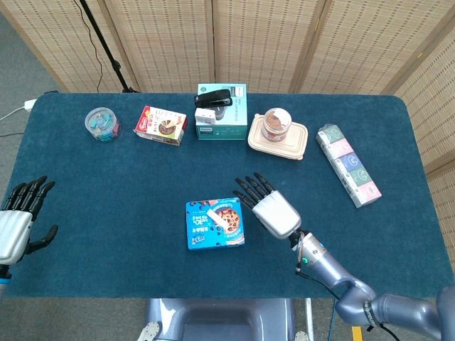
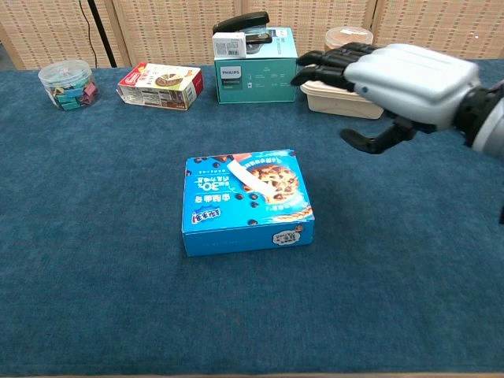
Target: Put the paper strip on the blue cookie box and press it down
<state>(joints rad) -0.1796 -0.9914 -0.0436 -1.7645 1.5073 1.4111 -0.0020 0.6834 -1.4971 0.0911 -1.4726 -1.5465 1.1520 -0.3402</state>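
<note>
Hovering right hand (image 2: 402,75), fingers spread, beside blue cookie box (image 2: 244,203)

From my chest camera I see the paper strip (image 2: 252,177) lying diagonally on the blue cookie box (image 2: 246,202), while my right hand (image 2: 398,79) hovers above and right of it, fingers spread, holding nothing.

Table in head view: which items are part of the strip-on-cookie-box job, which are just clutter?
Job:
- blue cookie box
- paper strip, lying on the box top
- right hand, off the box, fingers apart, holding nothing

Clutter:
- clip tub
- red snack box
- teal box with stapler on top
- lidded container with jar on it
- tissue pack
- left hand, idle at table edge
</note>
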